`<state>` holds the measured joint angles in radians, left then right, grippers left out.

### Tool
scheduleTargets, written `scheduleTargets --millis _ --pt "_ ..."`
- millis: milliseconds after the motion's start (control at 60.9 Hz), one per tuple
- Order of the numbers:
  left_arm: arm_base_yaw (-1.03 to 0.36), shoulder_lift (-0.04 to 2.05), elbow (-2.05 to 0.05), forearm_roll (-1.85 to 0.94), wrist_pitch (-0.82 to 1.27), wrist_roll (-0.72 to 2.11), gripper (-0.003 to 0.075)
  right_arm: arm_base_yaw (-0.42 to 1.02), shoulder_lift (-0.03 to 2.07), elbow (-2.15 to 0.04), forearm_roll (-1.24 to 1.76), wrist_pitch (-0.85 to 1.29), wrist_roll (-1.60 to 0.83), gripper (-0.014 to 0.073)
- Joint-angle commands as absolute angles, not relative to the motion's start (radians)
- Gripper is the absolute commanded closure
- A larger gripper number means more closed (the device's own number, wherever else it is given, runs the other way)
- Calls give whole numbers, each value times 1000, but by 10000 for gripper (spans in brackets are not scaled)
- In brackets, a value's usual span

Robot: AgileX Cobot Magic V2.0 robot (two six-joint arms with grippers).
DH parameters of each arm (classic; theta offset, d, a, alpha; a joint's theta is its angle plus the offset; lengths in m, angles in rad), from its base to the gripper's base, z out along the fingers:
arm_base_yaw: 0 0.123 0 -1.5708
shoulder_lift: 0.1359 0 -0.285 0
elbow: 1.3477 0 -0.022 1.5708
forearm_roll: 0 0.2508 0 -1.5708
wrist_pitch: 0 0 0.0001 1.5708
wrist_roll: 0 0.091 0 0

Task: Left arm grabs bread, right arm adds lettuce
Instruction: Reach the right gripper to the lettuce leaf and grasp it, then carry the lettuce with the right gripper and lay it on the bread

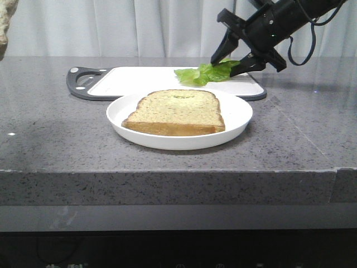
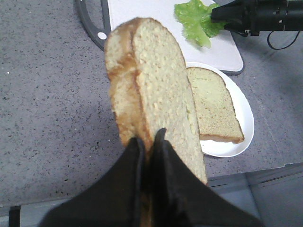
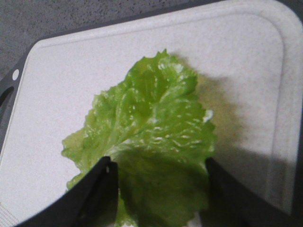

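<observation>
Straddling the lettuce (image 3: 147, 142), right claw (image 3: 158, 189) gapes; left claw (image 2: 149, 156) clamps bread (image 2: 156, 94)

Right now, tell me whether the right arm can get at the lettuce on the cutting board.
Probably yes. The right gripper is open, one finger on each side of the lettuce, which lies flat on the cutting board with nothing over it.

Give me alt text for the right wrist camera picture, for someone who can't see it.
The right gripper, jaws open, straddles one end of a bright green ruffled lettuce leaf lying flat on a white cutting board with a dark rim. Grey countertop shows beyond the board.
</observation>
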<state>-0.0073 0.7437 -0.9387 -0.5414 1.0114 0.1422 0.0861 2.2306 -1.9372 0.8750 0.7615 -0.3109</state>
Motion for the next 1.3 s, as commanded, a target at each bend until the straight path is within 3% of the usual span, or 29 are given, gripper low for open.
scheduleTargets --millis 0,197,542,920,1282 --pt "-4 741 -963 -579 956 146 741 86 2171 -1970 926 761 -329 379" --pt "-4 741 -963 -579 956 146 741 86 2160 -1970 930 758 -339 552" --pt "-4 741 -963 -579 956 146 741 81 1997 -1941 929 788 -388 701" --pt "-4 741 -963 -579 956 146 741 82 1583 -1486 1067 723 -615 702" --pt "-4 741 -963 -579 956 146 741 89 1340 -1152 1396 952 -882 702"
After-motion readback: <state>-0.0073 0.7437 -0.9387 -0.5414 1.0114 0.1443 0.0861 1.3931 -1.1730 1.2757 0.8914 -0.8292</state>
